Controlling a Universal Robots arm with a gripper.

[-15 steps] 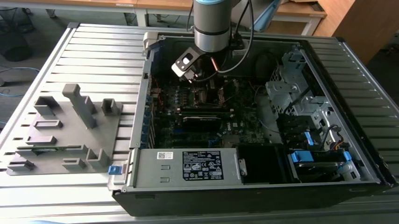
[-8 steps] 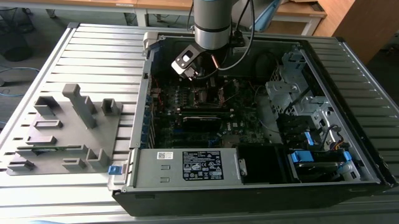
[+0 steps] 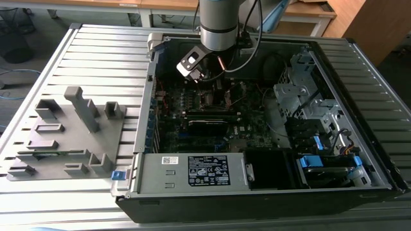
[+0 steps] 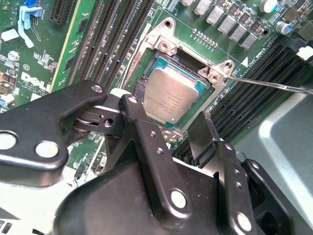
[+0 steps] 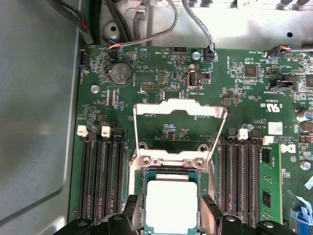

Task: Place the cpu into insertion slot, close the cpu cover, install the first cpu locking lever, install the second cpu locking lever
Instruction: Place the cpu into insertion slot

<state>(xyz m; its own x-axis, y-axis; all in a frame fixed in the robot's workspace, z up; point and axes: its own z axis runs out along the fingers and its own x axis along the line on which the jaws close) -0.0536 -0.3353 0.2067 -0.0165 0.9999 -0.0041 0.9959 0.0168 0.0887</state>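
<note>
The cpu [image 5: 171, 196] lies flat in the insertion slot [image 5: 168, 173] on the green motherboard, its silver top showing; in the second wrist view the cpu [image 4: 171, 95] sits level inside the slot's dark rim [image 4: 168, 61]. My gripper [image 5: 171, 209] is open and straddles the chip, one black fingertip [image 5: 132, 208] on each side with a small gap to the chip's edges. The cpu cover [image 5: 178, 108] stands raised on its hinge just beyond the slot. A thin metal locking lever [image 4: 274, 84] juts out beside the socket. In the exterior view the gripper [image 3: 212, 86] hangs low inside the computer case.
Long black memory slots [image 5: 100, 176] flank the socket on both sides. The case walls [image 3: 270, 190] and a drive cage [image 3: 301, 91] enclose the board. Cables [image 5: 195, 19] run above it. A grey fixture block [image 3: 64, 139] stands on the slatted table at the exterior view's left.
</note>
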